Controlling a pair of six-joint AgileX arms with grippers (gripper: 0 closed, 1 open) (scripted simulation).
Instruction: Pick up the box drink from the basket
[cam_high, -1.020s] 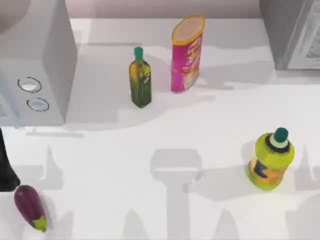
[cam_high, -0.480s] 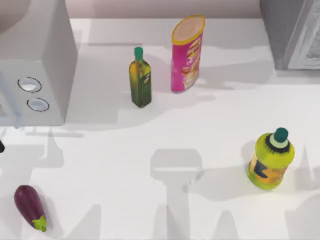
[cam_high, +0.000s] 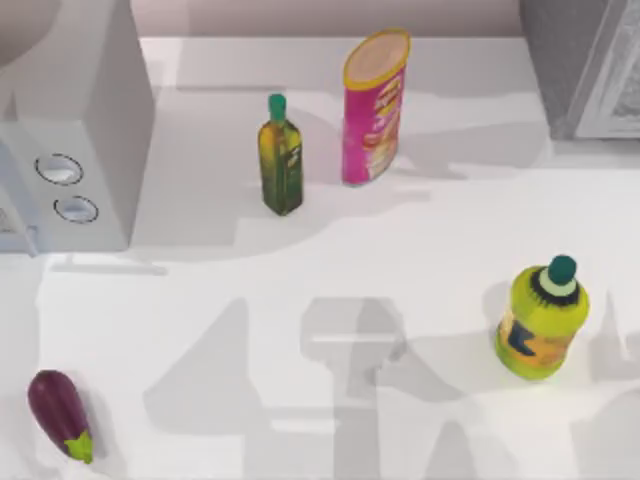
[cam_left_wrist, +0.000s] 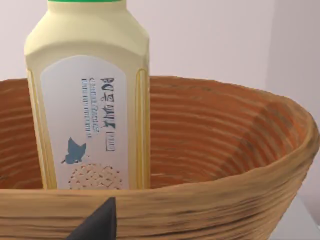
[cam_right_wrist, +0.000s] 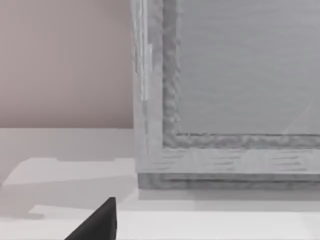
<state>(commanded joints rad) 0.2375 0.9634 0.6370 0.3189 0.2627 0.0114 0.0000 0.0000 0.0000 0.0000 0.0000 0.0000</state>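
Note:
In the left wrist view the box drink stands upright inside a woven brown basket. It is a pale-yellow carton with a white label, a small blue-green print and a green top. A dark part of my left gripper shows just in front of the basket's near rim, below the carton and apart from it. A dark part of my right gripper shows in the right wrist view over the white table, facing a grey cabinet.
On the table stand an olive-oil bottle, a tall pink canister and a round yellow-green bottle. An eggplant lies at the front left. A white appliance is at the left and the grey cabinet at the back right.
The dark piece of my left arm at the top view's left edge slid back and out of the picture. The arm shadows on the table shifted. The objects stayed put.

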